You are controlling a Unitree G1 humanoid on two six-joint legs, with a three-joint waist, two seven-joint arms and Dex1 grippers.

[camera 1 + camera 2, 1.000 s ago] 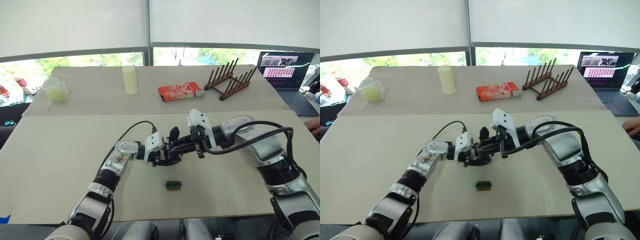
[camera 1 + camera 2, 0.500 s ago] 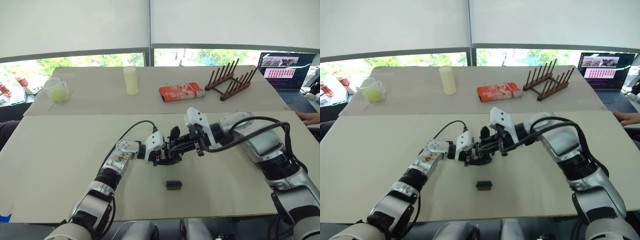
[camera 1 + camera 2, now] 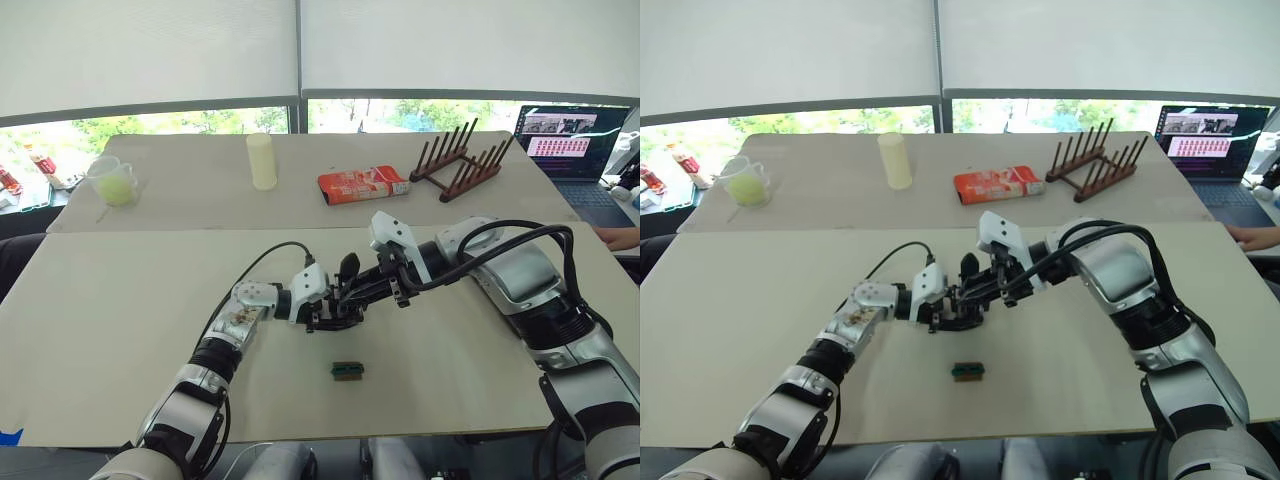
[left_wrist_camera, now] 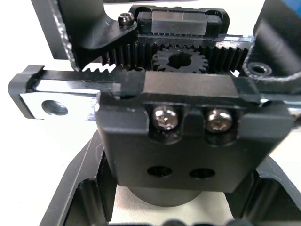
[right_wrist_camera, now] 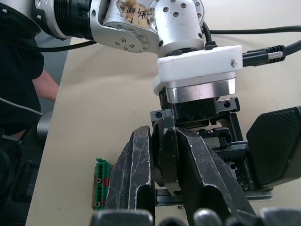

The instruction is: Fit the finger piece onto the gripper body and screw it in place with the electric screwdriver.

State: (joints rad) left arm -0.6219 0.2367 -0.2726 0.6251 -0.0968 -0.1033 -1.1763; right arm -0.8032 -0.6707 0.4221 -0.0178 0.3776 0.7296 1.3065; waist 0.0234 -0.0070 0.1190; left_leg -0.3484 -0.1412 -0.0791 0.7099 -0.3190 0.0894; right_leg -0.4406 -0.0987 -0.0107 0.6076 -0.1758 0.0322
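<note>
At frame centre, the left pincer (image 3: 322,308) clamps the gripper body (image 4: 188,136); the right pincer (image 5: 162,162), pinching the finger piece (image 5: 164,155), should seat it squarely on the rack.

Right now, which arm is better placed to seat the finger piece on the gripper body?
Probably the right. Its pincer is closed on a black part at the gripper body, while the left pincer grips that body from the other side, holding it.
</note>
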